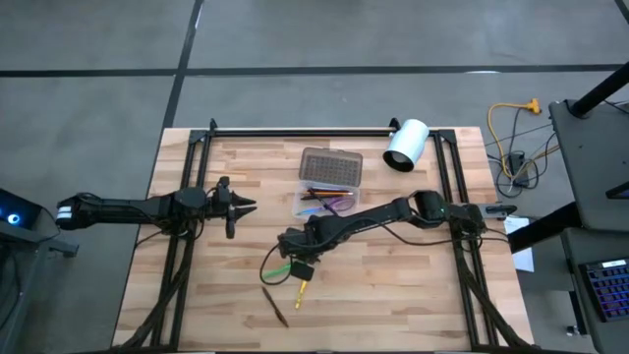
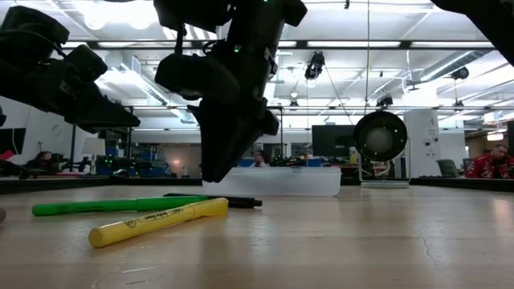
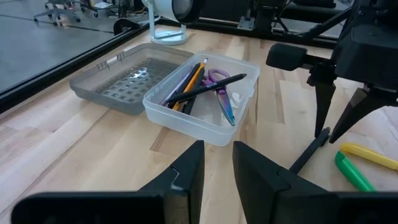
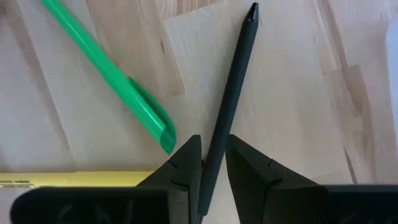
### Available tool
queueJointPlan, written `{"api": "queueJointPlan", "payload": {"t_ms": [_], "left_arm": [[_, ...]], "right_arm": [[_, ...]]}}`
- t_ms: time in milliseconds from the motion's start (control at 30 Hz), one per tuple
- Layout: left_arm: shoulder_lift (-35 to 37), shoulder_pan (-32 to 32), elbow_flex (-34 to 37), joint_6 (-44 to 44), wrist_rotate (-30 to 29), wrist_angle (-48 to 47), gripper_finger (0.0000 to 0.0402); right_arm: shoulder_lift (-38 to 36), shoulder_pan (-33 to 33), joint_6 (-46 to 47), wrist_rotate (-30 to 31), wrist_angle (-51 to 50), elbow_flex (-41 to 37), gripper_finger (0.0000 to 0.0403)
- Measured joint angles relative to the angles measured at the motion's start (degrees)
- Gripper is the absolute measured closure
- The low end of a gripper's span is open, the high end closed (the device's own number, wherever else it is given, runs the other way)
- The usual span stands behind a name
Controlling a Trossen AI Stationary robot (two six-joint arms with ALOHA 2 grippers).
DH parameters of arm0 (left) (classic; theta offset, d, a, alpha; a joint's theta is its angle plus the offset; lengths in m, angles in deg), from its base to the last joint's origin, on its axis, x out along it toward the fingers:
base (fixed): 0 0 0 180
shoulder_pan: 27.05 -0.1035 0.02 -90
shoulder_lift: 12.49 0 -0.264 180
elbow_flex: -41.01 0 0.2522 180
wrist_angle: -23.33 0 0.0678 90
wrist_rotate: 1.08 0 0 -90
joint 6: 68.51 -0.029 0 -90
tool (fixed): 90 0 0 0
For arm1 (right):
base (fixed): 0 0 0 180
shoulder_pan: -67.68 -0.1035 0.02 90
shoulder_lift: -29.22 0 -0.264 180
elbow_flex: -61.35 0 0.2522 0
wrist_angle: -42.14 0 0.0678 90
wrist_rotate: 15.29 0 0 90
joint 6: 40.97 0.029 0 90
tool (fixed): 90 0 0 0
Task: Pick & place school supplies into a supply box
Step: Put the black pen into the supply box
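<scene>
**Inspector:** Currently, nearest on the table lies a brown pencil, untouched. Beyond it, yellow marker and green marker lie side by side.

**Clerk:** And the right gripper?

**Inspector:** Low over those markers, its jaws slightly open around a black pen. Pick step, by my judgement.

**Clerk:** Next?

**Inspector:** Grip it, lift, carry far to the supply box, which is open and already holds pencils and purple scissors, and release inside.

**Clerk:** Left gripper?

**Inspector:** Waiting at left, jaws slightly apart, holding nothing.
</scene>
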Motion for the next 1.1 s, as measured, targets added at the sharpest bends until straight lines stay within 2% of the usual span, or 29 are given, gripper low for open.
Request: {"api": "queueJointPlan", "payload": {"t_ms": [1100], "left_arm": [[0.00,0.00,-0.02,0.00,0.00,0.00,0.0332]], "right_arm": [[0.52,-0.01,-0.18,-0.79,0.57,-2.84,0.0333]]}}
